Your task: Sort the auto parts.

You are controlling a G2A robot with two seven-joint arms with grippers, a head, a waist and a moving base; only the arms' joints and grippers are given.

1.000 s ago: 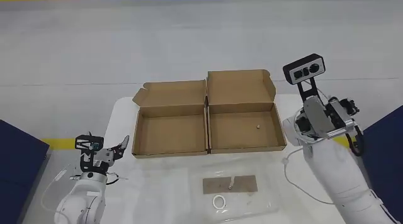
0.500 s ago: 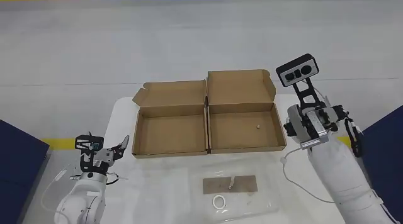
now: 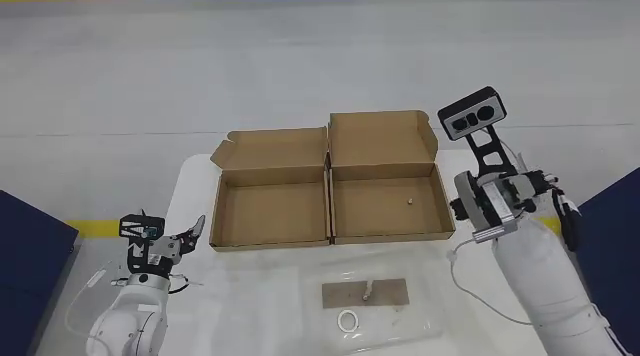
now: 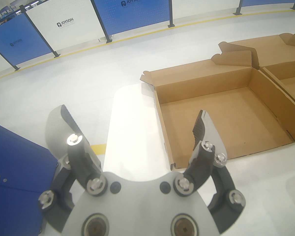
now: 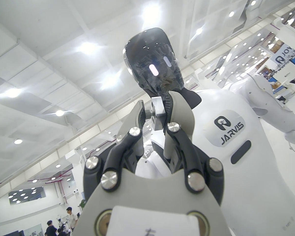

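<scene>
The right claw (image 5: 154, 111) has turned, clenched on seemingly a metal part (image 5: 158, 117); left claw (image 4: 132, 117) open.

You have two plain brown cardboard boxes, the left box (image 3: 270, 214) and the right box (image 3: 372, 206), on a white counter (image 3: 250, 286). The ring (image 3: 349, 320) is white, the card strip (image 3: 385, 293) brown. The jaws of the left gripper (image 4: 133, 111) are silver with black ribbed pads (image 4: 198, 125); the right gripper (image 5: 156, 108) holds a shiny silver metal part (image 5: 157, 117).
</scene>
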